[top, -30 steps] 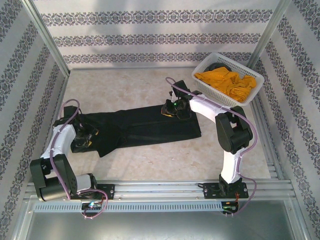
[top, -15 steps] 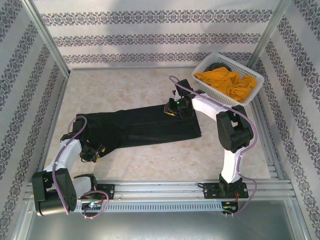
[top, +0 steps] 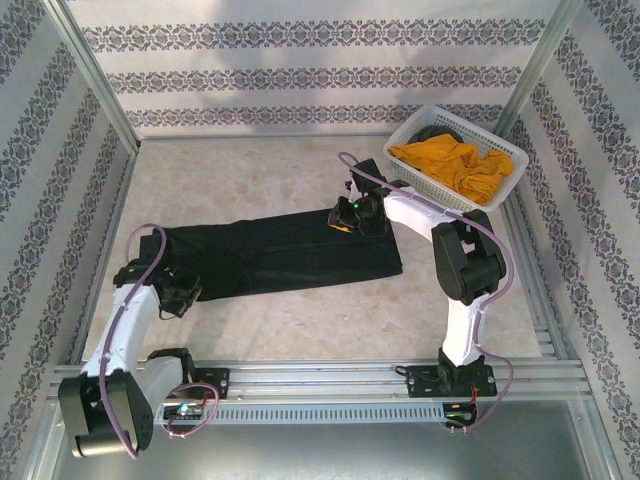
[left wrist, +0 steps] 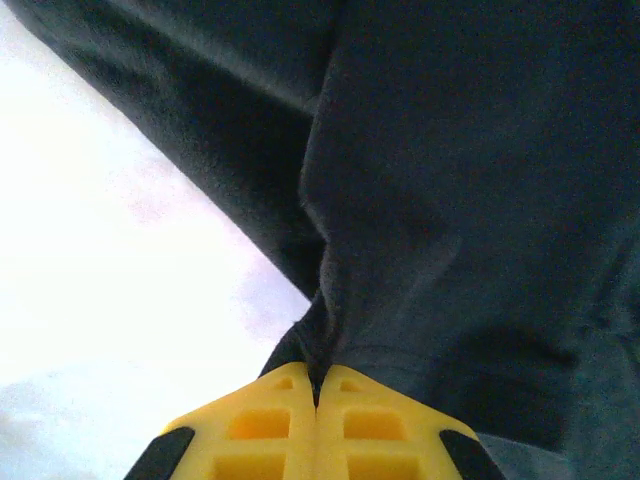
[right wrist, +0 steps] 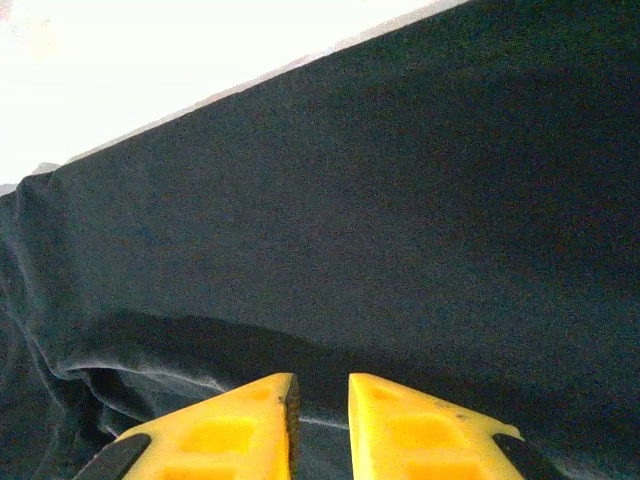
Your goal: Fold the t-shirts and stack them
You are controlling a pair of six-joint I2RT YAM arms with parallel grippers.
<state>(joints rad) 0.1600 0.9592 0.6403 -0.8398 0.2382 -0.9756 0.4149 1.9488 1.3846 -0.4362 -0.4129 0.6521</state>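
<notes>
Marbled surface (top: 300, 330); black t-shirt (top: 290, 255) lies as long strip across middle, soft, limp, light; left claw (left wrist: 316, 382) clamped shut on its near-left edge; right claw (right wrist: 319, 400) almost closed, empty above the shirt's right part; corners give best hold; mustard-orange t-shirt (top: 450, 165) in far-right basket (top: 506, 186).

Black t-shirt (top: 290, 250) outstretched; orange t-shirt (top: 450, 165) crumpled

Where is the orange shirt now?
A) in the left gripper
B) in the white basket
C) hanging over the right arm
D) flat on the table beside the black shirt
B: the orange shirt lies bunched inside the basket at the far right, apart from the black shirt on the table.
</notes>
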